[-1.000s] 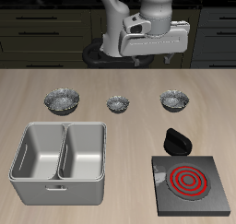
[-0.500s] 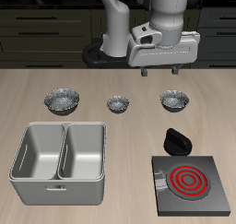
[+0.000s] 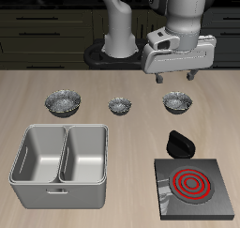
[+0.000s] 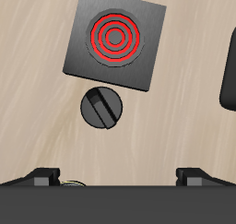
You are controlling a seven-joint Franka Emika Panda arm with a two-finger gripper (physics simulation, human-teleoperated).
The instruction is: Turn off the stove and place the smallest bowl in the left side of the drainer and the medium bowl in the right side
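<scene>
The stove [image 3: 192, 183] sits near the table's front edge with its coil glowing red, and its black knob [image 3: 178, 143] lies just behind it. Three crinkled metal bowls stand in a row farther back: the widest bowl [image 3: 64, 102], the smallest bowl [image 3: 119, 105] in the middle, and the medium bowl [image 3: 177, 102]. The drainer [image 3: 56, 194] stands in front of the widest bowl, both compartments empty. My gripper [image 3: 174, 78] hangs open and empty, high above the medium bowl. The wrist view shows the stove [image 4: 115, 36], the knob [image 4: 100, 109] and my open gripper [image 4: 120, 177].
The robot's base [image 3: 117, 52] stands at the table's back edge behind the bowls. Dark kitchen cabinets fill the background. A dark shape [image 4: 229, 80] cuts into the edge of the wrist view; I cannot tell what it is.
My gripper has moved sideways from above the gap between the smallest and medium bowls to above the medium bowl, and a little lower. It stays open. Nothing on the table has moved.
</scene>
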